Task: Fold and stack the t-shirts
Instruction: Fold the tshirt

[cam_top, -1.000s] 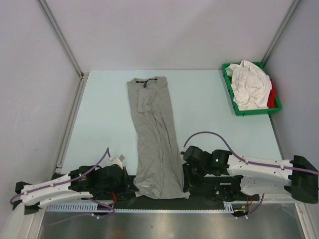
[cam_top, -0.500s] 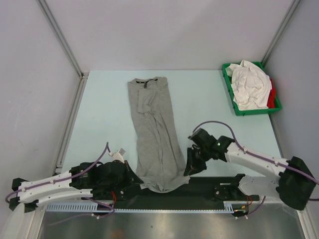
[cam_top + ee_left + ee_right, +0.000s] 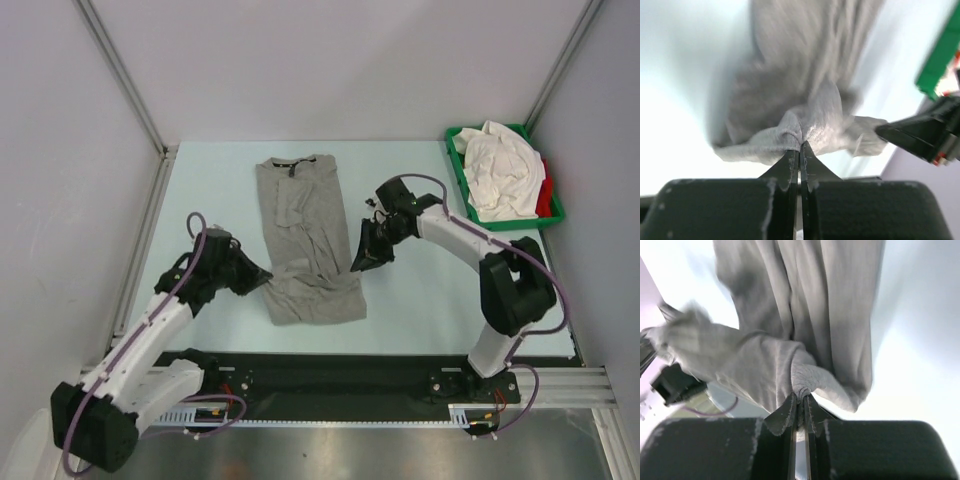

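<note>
Two pincers, both pressed together on cloth: the left pincer (image 3: 799,148) pinches a bunched bit of the grey t-shirt (image 3: 300,225) at its left edge, and the right pincer (image 3: 801,399) pinches a bunch at the right edge, jaws w/ only a thin fold of fabric between them. Grey t-shirt lies lengthwise in the middle of the desk (image 3: 430,300), collar at the far end w/ the dark neck label (image 3: 291,167) showing, body narrow w/ sides folded in. Near part looks doubled over toward the collar, the 2 held corners up off the desk approx. level w/ each other, fold line nearest the arm bases. Wrist views are blurred, so fabric detail is unclear. Far right: green tray (image 3: 461,184) w/ crumpled white t-shirts (image 3: 500,170) heaped in it, and a red t-shirt (image 3: 545,197) peeking out at its right side, well apart from the grey one.
</note>
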